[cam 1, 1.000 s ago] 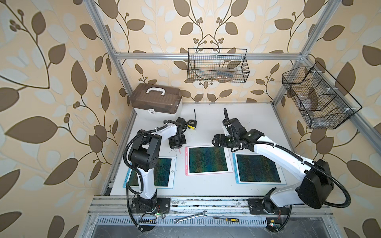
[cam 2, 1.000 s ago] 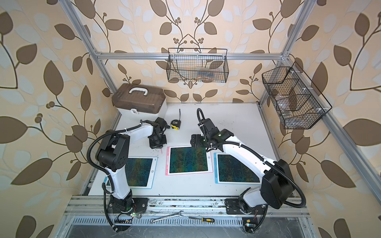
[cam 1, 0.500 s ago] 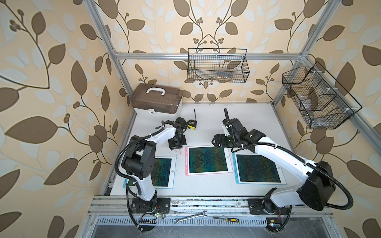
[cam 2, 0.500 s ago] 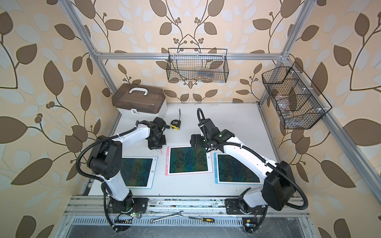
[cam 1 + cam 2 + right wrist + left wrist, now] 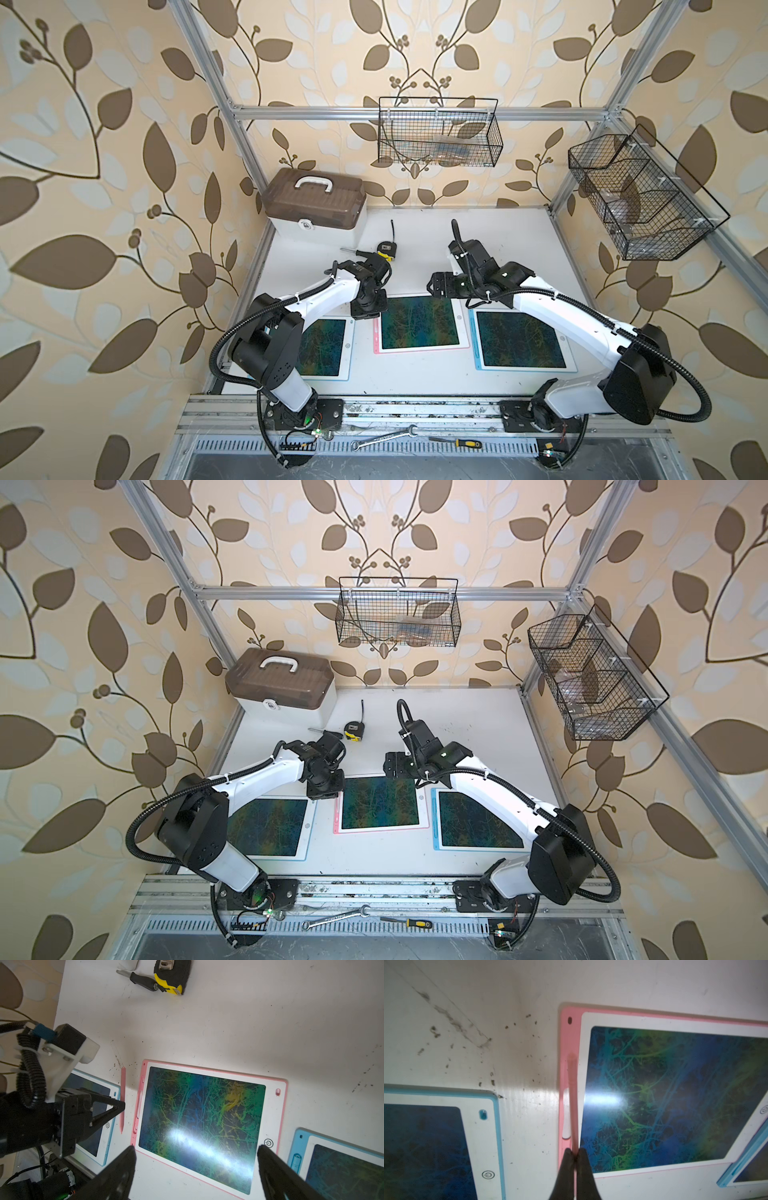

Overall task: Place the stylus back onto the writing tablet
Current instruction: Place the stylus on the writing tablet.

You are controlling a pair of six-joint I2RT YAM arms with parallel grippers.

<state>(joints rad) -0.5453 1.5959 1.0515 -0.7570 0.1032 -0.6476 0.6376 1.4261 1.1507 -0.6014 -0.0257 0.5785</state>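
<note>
Left jaws: we see them clenched on the pink stylus (image 5: 573, 1095), at the pink tablet (image 5: 571, 1032) side edge.
Right jaws: spread wide.
Wire baskets (image 5: 440, 133): contents unclear to us.
Toolbox (image 5: 316, 203): shut, contents hidden.

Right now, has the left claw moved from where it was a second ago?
Yes. The left claw, shut on the pink stylus, has slid a little toward the front rail, along the left edge of the pink tablet.
</note>
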